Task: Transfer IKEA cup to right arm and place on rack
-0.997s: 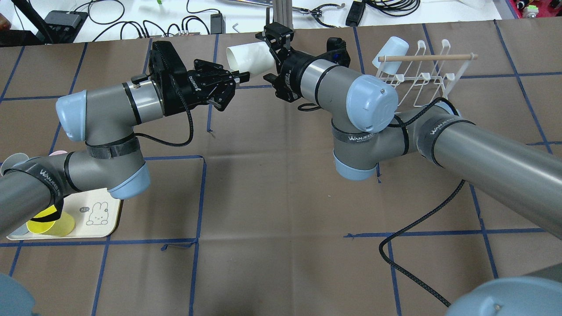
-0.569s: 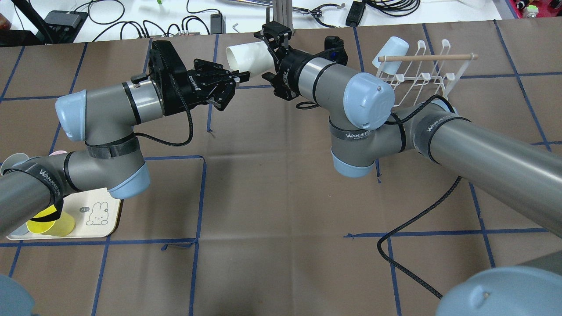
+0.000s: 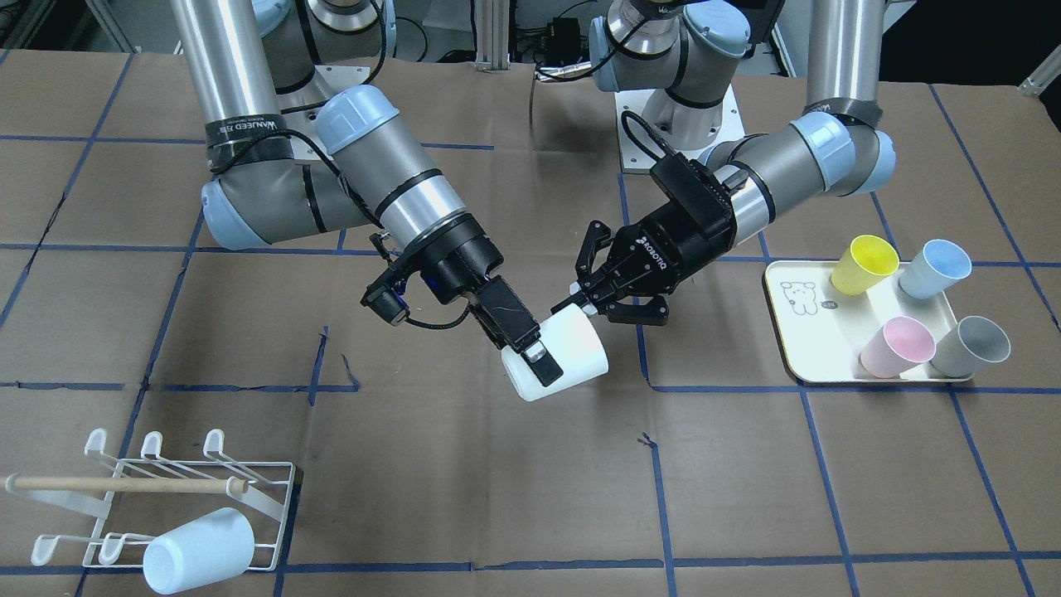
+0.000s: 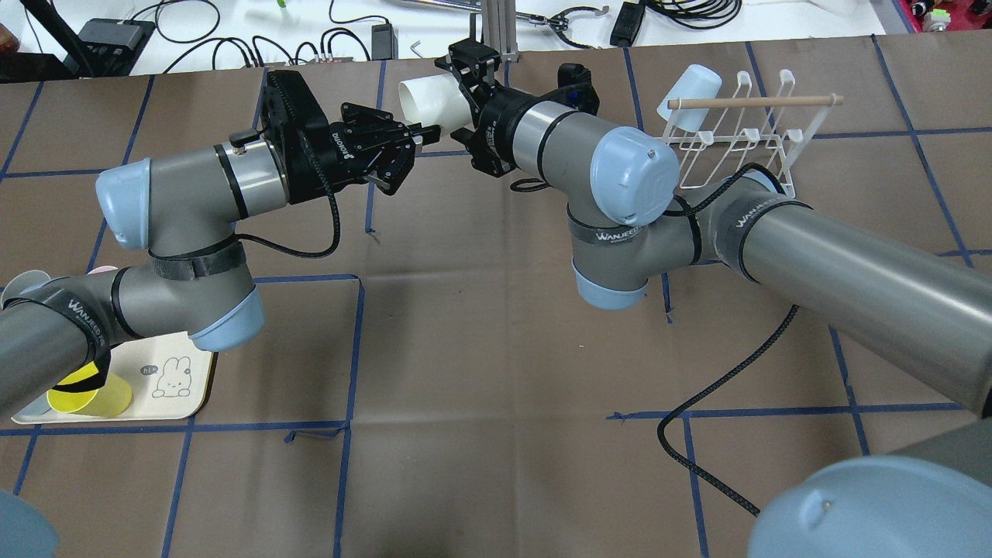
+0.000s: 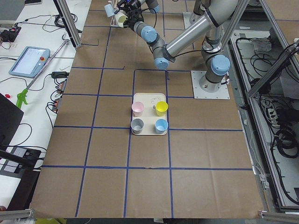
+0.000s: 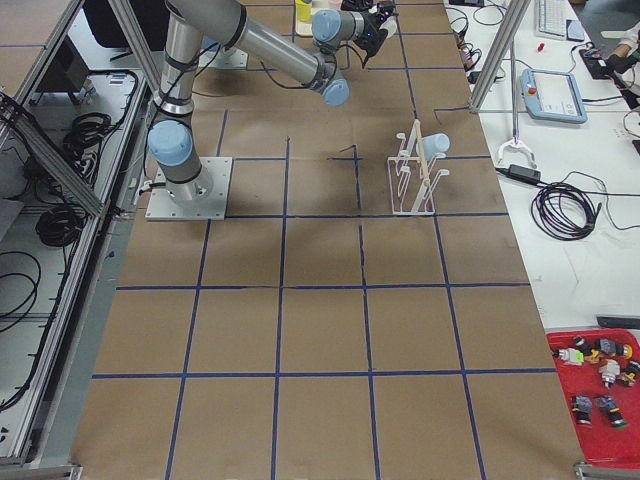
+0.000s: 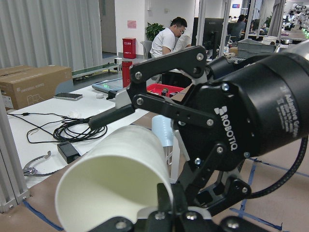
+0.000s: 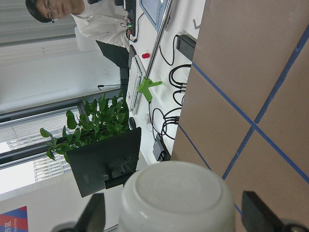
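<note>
Just now the right arm (image 4: 542, 139) has slid a little toward the upper left of the overhead picture. So the right gripper (image 3: 539, 361) reaches further along the white cup (image 3: 574, 347). The cup has not moved. It hangs on its side in the air in the middle of the front picture, above the table (image 3: 497, 497), between the two grippers.

The left gripper (image 3: 590, 305) has not moved either, and it is pinching the cup's rim at the open end. The right gripper is spread wide around the closed end. In the right wrist picture its fingers (image 8: 94, 215) stand on each side of the cup's bottom with a gap on both sides, so they are not touching it.

I think the hand-over is about half done. The right gripper is in place and must squeeze before the left one lets go. The rack (image 3: 124, 484) waits in the lower left of the front picture, far from the cup, with one blue cup (image 3: 199, 551) on it.
</note>
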Motion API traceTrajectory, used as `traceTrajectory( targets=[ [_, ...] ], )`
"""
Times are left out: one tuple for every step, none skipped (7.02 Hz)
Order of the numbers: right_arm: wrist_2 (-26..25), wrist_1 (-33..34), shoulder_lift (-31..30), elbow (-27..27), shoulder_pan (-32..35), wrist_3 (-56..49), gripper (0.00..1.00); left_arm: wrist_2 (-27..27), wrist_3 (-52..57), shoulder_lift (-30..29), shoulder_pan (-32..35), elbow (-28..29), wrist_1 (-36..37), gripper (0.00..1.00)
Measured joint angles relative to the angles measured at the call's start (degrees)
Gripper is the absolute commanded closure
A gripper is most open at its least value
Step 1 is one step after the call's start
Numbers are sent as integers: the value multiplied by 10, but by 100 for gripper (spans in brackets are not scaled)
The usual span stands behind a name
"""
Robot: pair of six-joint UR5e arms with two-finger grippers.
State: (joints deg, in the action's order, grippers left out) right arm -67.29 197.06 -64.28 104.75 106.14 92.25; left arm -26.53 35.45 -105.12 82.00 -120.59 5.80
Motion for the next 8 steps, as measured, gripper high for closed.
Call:
traceTrajectory(
  targets=[
    [0,0,0,-2,0,0,15,-2,-1,1,0,0,0,89],
    [-1,0,0,-3,0,0,30,-3,-2,2,0,0,0,88],
    [-1,0,0,-3,0,0,42,-4,-2,3,0,0,0,88],
    [0,0,0,-3,1,0,48,-5,-2,3,0,0,0,83],
    [1,0,0,-3,1,0,49,-5,-2,3,0,0,0,80],
    [1,1,0,-3,1,0,50,-6,-3,3,0,2,0,72],
    [1,1,0,-3,0,0,51,-7,-4,3,0,4,-1,43],
    [1,1,-1,-3,0,0,52,-7,-6,2,0,5,-1,15]
  ],
)
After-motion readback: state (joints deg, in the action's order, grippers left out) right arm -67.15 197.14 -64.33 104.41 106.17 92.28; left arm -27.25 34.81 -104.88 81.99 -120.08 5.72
